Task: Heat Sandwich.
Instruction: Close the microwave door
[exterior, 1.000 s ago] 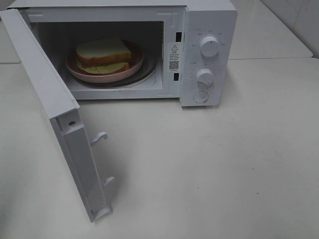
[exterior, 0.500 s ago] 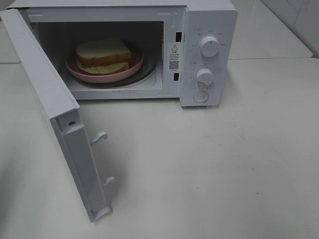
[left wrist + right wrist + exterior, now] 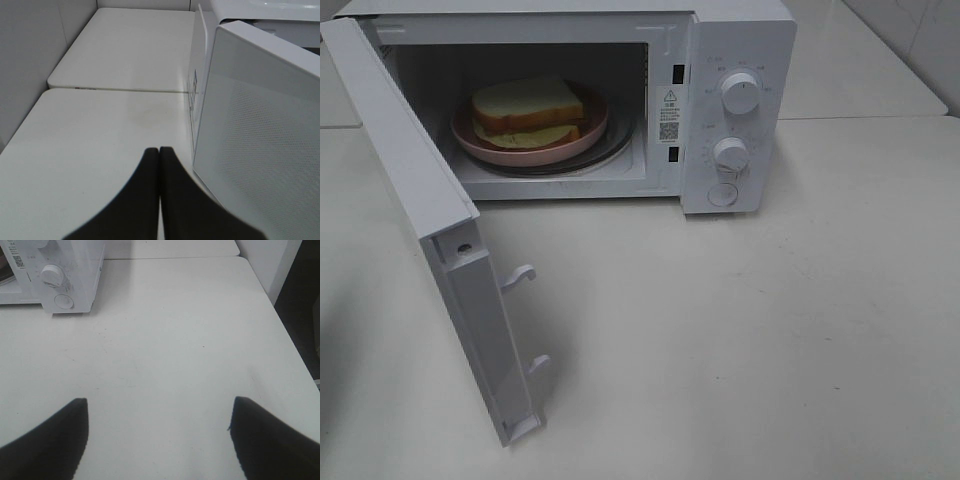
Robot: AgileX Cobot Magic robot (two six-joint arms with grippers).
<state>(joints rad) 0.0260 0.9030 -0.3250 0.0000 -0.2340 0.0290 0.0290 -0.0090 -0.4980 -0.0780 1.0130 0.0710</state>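
The sandwich (image 3: 527, 110), pale bread with yellowish-green filling, lies on a pink plate (image 3: 495, 148) inside the white microwave (image 3: 740, 40). The microwave door (image 3: 415, 190) stands wide open, swung toward the front left. Neither gripper shows in the high view. In the left wrist view my left gripper (image 3: 159, 150) is shut, its black fingers pressed together with nothing between them, just beside the outer face of the open door (image 3: 260, 150). My right gripper (image 3: 159, 407) is open over bare table, right of the microwave's control panel (image 3: 62, 277).
Two white knobs (image 3: 741, 92) and a round button (image 3: 723, 195) sit on the control panel. Two latch hooks (image 3: 520, 275) stick out of the door's edge. A table seam (image 3: 115, 89) runs behind the left gripper. The table's right edge (image 3: 285, 330) is close.
None in the high view; the sandwich, plate and door stay as they were.
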